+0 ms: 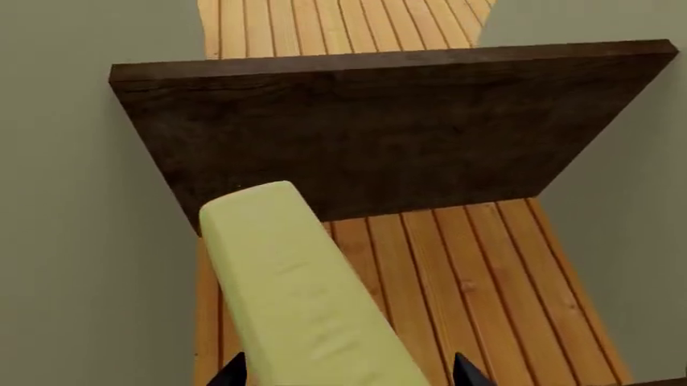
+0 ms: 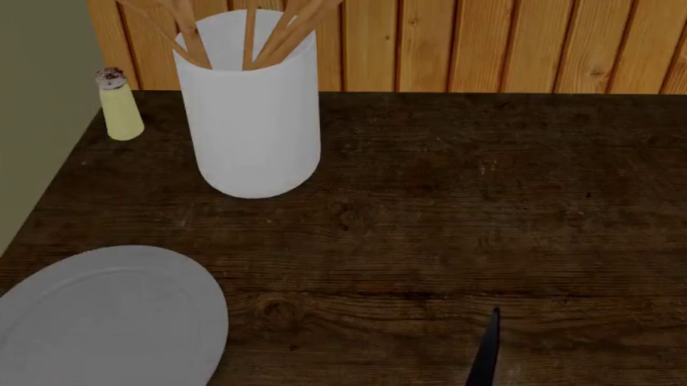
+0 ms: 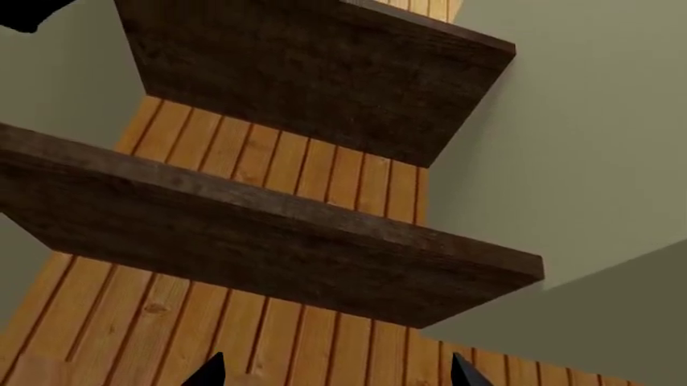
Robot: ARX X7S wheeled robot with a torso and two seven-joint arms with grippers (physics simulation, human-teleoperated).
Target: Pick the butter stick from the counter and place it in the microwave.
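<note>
Pale yellow, the butter stick (image 1: pixel 306 297) sits clamped between the left gripper (image 1: pixel 349 374) tips, raised off the counter (image 2: pixel 451 233) toward a dark shelf (image 1: pixel 376 129), likely for carrying; the right gripper (image 3: pixel 338 371) hangs spread, empty.

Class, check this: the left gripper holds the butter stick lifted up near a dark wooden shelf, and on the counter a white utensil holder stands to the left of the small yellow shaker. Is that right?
One detail is wrong. In the head view the white utensil holder stands to the right of the small yellow shaker, not the left. The rest holds: the left wrist view shows the butter stick in the left gripper near the dark wooden shelf.
</note>
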